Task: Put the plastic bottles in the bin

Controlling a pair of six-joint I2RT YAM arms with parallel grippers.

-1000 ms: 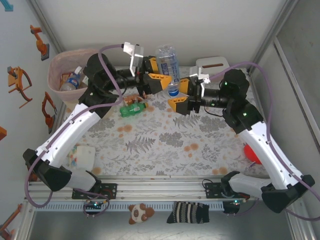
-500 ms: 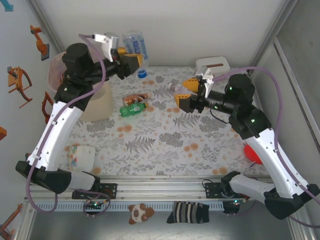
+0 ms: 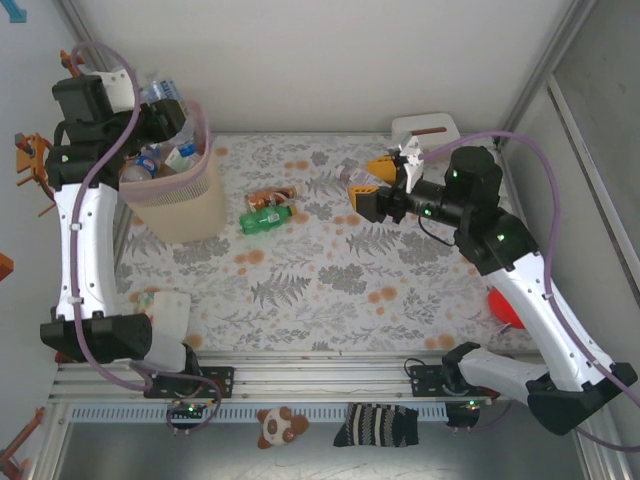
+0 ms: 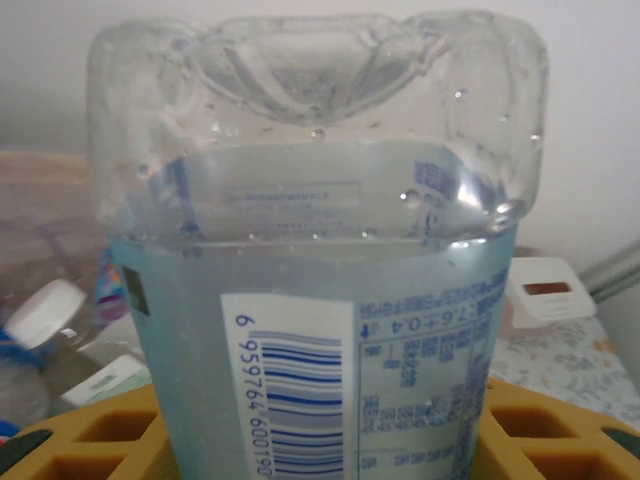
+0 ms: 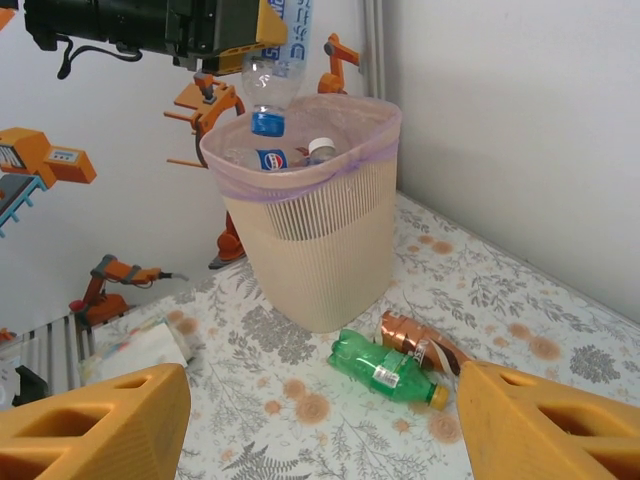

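My left gripper (image 4: 320, 445) is shut on a clear, blue-labelled plastic bottle (image 4: 320, 300). It holds the bottle (image 5: 268, 90) cap down over the pale pink bin (image 5: 320, 250) at the table's back left. Several bottles (image 3: 152, 165) lie inside the bin (image 3: 190, 205). A green bottle (image 5: 390, 368) with a yellow cap lies on the floral table to the right of the bin, touching a copper-brown bottle (image 5: 415, 338). My right gripper (image 5: 320, 410) hangs open and empty above the table, facing these two; it also shows right of centre (image 3: 365, 188).
A small white slotted box (image 3: 425, 128) sits at the back right. A red object (image 3: 505, 305) lies by the right edge and a white packet (image 3: 168, 310) at the front left. Orange robot stickers (image 5: 45, 155) cover the left wall.
My left arm has swung left, carrying the clear bottle from the back middle of the table to above the bin. The right gripper stayed open and shifted slightly right.
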